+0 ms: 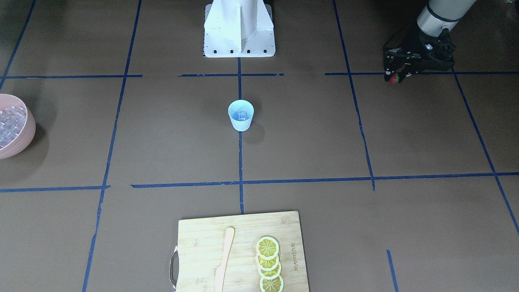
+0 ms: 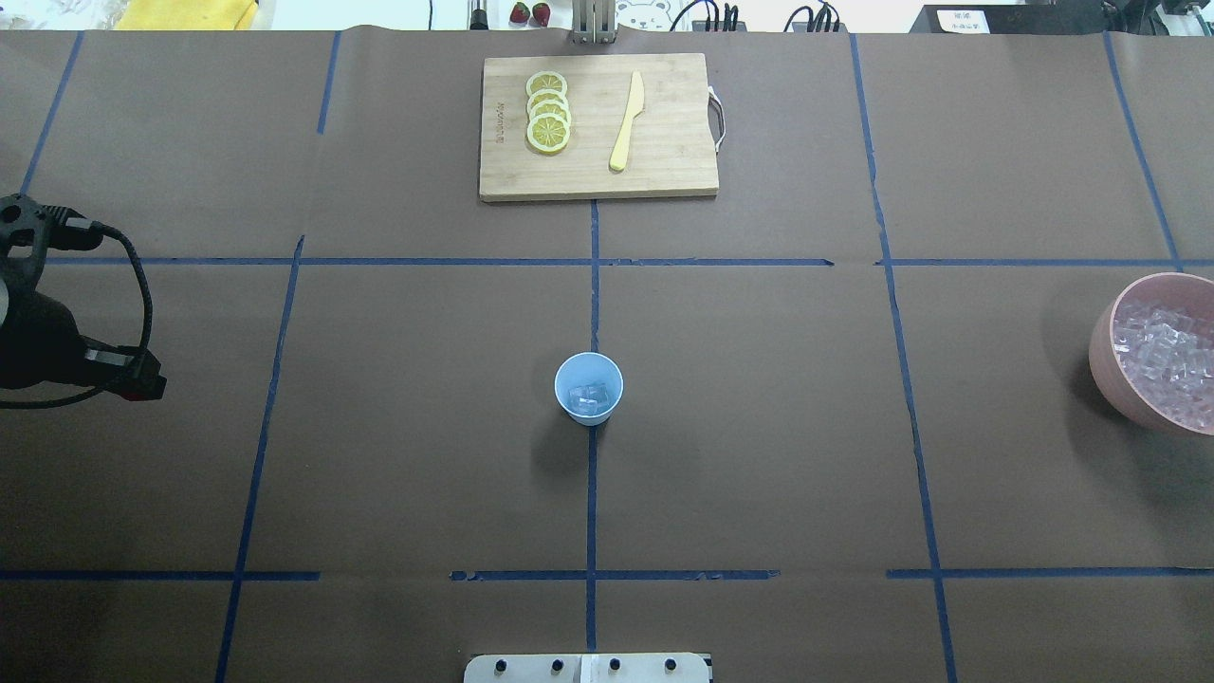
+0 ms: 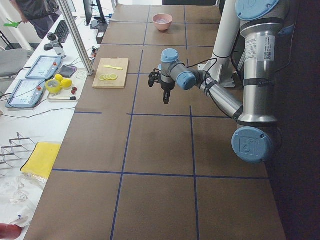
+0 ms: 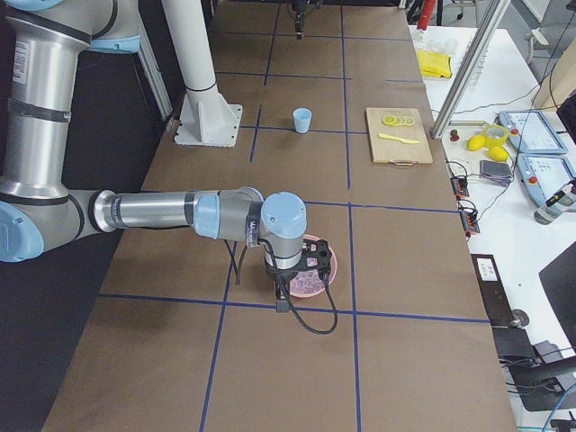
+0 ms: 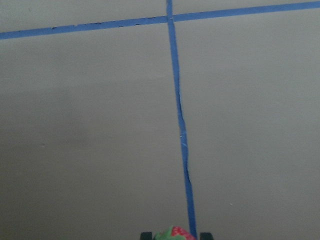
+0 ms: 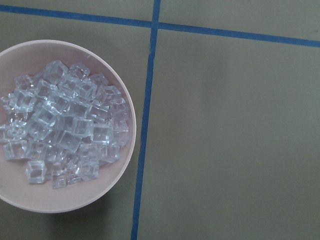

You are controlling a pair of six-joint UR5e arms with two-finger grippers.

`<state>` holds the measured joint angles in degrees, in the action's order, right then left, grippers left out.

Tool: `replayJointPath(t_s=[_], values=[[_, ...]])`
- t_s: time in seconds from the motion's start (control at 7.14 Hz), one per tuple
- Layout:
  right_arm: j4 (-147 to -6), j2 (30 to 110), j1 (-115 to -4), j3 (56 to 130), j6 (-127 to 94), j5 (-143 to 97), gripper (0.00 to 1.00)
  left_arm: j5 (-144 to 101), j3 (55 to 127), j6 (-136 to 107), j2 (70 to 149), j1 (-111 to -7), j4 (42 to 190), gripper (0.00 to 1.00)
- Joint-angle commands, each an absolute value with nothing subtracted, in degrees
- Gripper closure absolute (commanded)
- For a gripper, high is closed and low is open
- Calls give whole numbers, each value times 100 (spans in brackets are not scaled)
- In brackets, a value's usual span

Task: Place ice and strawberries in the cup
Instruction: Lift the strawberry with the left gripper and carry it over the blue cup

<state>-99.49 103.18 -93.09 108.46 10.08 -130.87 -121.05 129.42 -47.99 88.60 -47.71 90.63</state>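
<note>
The left gripper [image 1: 395, 77] hangs over the surface [image 1: 324, 142] near its end on the robot's left, about halfway from front to back. It is clamped on the strawberry [image 1: 393, 79], which shows only at the very fingertips. The cup [image 1: 241, 115] stands upright mid-surface, well apart from it, with some ice [image 2: 593, 396] already inside.

The right gripper sits by the pink bowl [image 6: 35, 195] at the opposite end, and I cannot tell whether it is apart or together.

The main risk, as I judge it, is the long carry. With so shallow a hold, the berry could slip out on the way. A release off centre could send it off the rim. A low approach could knock the light cup over and spill the ice.
</note>
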Motion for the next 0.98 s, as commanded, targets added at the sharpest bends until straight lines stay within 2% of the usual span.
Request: replayJointPath(t_s=[0.0, 0.28, 0.56, 0.84], values=[[-9949, 10318, -9308, 10846, 1002, -13087, 1, -12050, 12930, -4868, 9898, -4642, 8092, 99], [-9949, 10318, -9308, 10837, 1002, -13087, 1, -11971, 12702, -5070, 11278, -4212, 6913, 99], [-9949, 10318, -9308, 10828, 1002, -13078, 1, -11578, 12088, -6140, 12169, -3703, 6882, 99], [-9949, 10318, -9308, 10828, 1002, -13078, 1, -11146, 11123, -6966, 13205, -3332, 6908, 99]])
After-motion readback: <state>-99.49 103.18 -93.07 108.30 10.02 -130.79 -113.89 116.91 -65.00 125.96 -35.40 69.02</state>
